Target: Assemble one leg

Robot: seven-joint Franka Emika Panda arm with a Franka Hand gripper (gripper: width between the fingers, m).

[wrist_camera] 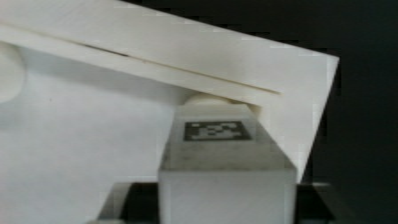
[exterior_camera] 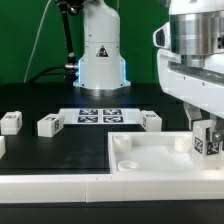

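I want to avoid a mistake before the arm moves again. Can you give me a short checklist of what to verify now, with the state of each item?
1. The small white stubby plastic leg with a square marker sits between the end effector fingers: ok, wrist view shows it held.
2. The held leg is near a corner of the large flat white plate with round sockets: ok.
3. The held leg is lined up over a socket: cannot tell, no socket shows under it.
4. The held leg stands upright: ok.
5. Spare small white legs lie apart from the plate: ok.
6. The marker board is uncovered: ok.
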